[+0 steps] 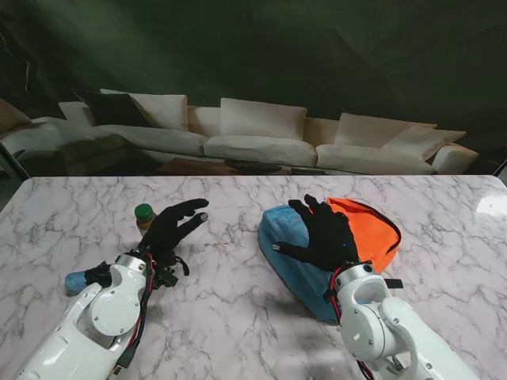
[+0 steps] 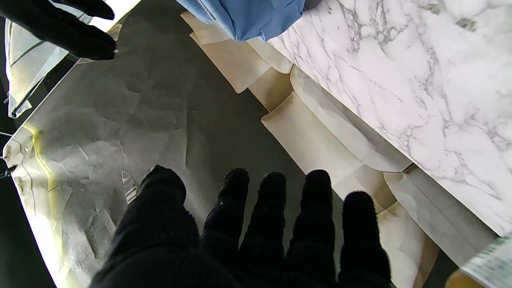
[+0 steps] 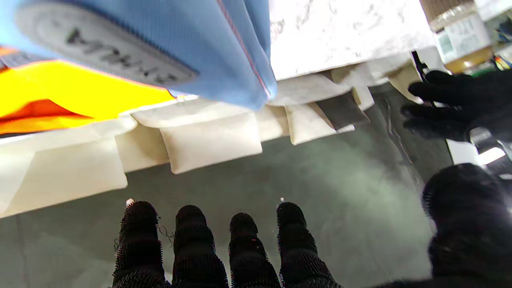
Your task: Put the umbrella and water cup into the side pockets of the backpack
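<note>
The blue and orange backpack (image 1: 295,261) lies flat on the marble table, right of centre. My right hand (image 1: 323,235) hovers over its blue part, fingers spread and holding nothing. The water cup (image 1: 143,214), a small bottle with a green cap, stands upright just left of my left hand (image 1: 172,228), which is raised, open and apart from it. The blue umbrella (image 1: 78,280) lies nearer to me at the left, mostly hidden behind my left arm. In the wrist views both hands (image 2: 256,232) (image 3: 224,248) show straight, empty fingers, and the backpack (image 3: 160,40) and the cup (image 3: 460,36) also appear.
The marble table (image 1: 238,317) stretches between the two arms. Beyond its far edge stands a long white sofa (image 1: 253,142) with cushions. The cup's label (image 2: 488,266) shows at the corner of the left wrist view.
</note>
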